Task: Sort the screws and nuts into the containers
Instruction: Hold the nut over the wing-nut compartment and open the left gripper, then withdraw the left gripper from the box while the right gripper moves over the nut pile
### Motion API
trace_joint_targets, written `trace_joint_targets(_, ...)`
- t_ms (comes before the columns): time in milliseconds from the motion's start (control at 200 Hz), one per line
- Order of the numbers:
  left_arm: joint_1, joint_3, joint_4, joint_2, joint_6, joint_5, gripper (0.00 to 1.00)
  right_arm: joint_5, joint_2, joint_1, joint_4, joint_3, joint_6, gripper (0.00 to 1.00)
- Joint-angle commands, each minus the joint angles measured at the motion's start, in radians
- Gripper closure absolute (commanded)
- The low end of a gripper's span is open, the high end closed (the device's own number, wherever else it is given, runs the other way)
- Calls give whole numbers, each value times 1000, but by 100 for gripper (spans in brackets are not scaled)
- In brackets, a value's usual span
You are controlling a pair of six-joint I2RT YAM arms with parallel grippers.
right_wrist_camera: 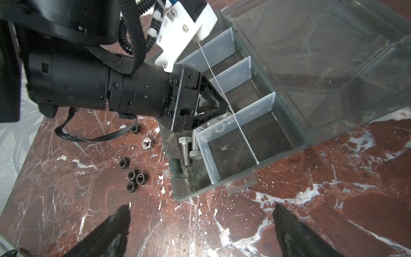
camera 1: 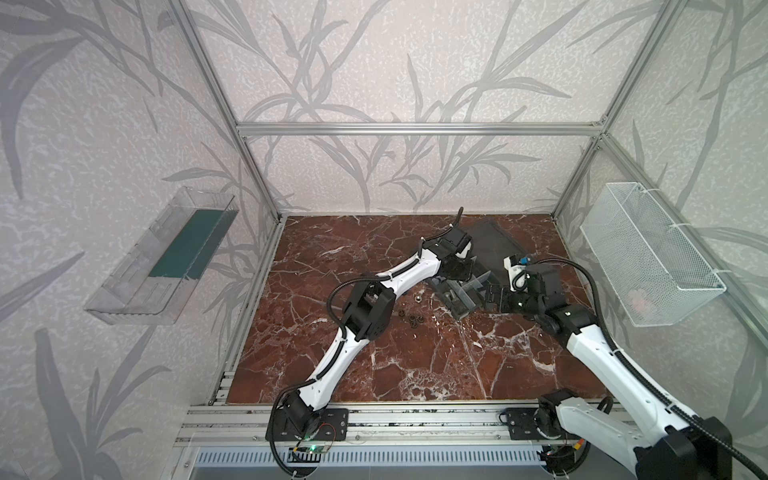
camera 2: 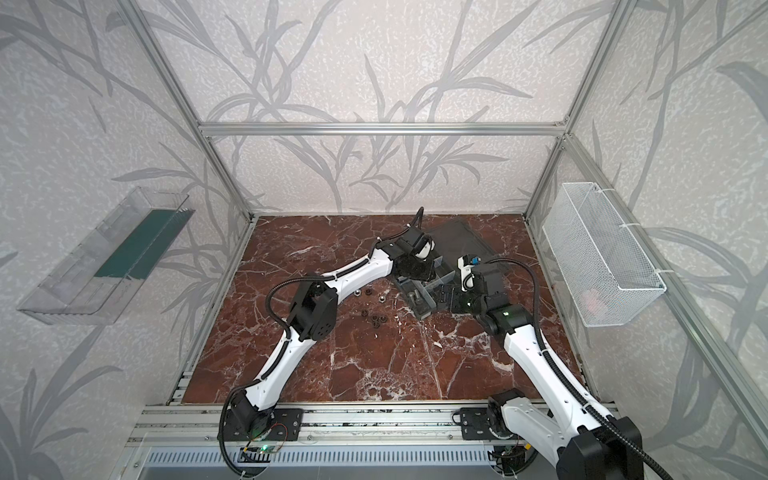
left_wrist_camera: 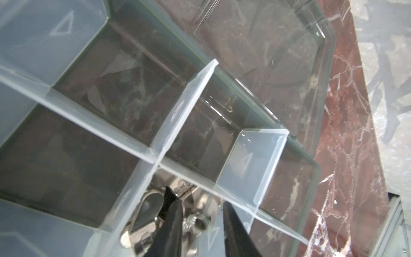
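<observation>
Fingers (left_wrist_camera: 175, 222) empty: left gripper (left_wrist_camera: 196, 200) ajar, right gripper (right_wrist_camera: 201, 207) wide; two screws (right_wrist_camera: 185, 151), maybe seven nuts (right_wrist_camera: 132, 174).

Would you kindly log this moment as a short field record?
Left gripper: jaws parted, inside a compartment over silver wing nuts
Right gripper: open, above the table
Screws: two, lying in a corner compartment of the organizer box
Loose nuts: black cluster, on table beside box
Lid: open
</observation>
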Motion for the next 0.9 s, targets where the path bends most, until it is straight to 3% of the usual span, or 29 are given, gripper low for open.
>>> trace_joint_targets(0, -3, 23, -48, 3, 16, -36, 62, -17, -14, -6, 5, 1, 3, 1)
trace_joint_targets(425, 0, 26, -97, -114, 46, -89, 40, -20, -42, -7, 20, 9, 13, 1)
trace_joint_targets(660, 18, 10, -161, -217, 31, -127, 34, -19, -88, -10, 18, 18, 28, 1)
trace_joint_targets(775, 23, -81, -153, -317, 30, -147, 31, -36, -96, -11, 33, 22, 42, 1)
trace_joint_targets(895, 34, -267, -54, -464, 40, -136, 27, -57, -58, -11, 88, 28, 55, 1)
